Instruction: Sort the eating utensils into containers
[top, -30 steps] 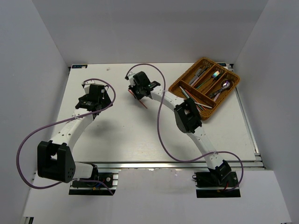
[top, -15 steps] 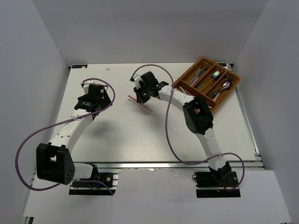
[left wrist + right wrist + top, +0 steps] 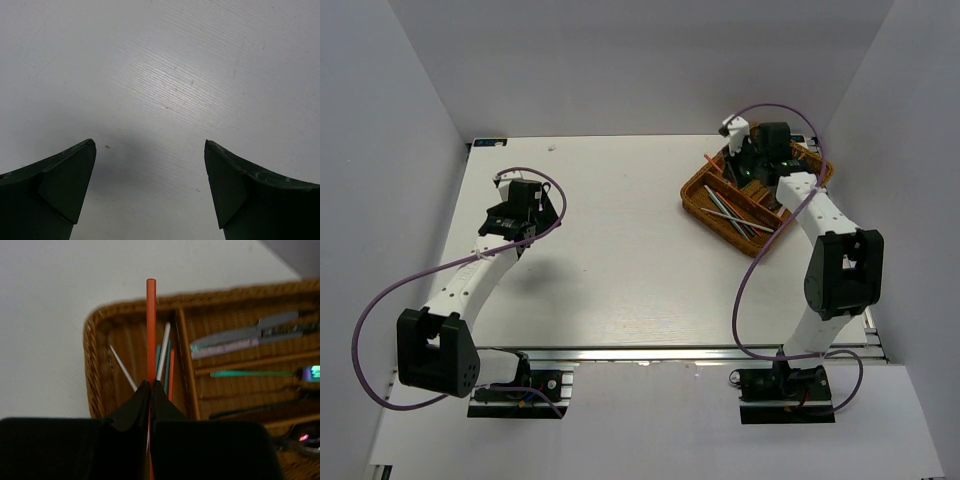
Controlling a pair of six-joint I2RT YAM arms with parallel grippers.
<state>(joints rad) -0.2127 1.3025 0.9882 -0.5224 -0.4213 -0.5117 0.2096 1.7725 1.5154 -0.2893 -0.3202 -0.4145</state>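
White table (image 3: 620, 260), grey walls around. At far right sits the wicker tray (image 3: 690, 192). Over it hangs the right gripper (image 3: 151, 386), jaws pressed together on a red chopstick (image 3: 151, 320), above the section where other chopsticks (image 3: 164, 352) lie. Next section holds knives (image 3: 235, 335). At far left hangs the left gripper (image 3: 149, 146), jaws spread above the table.
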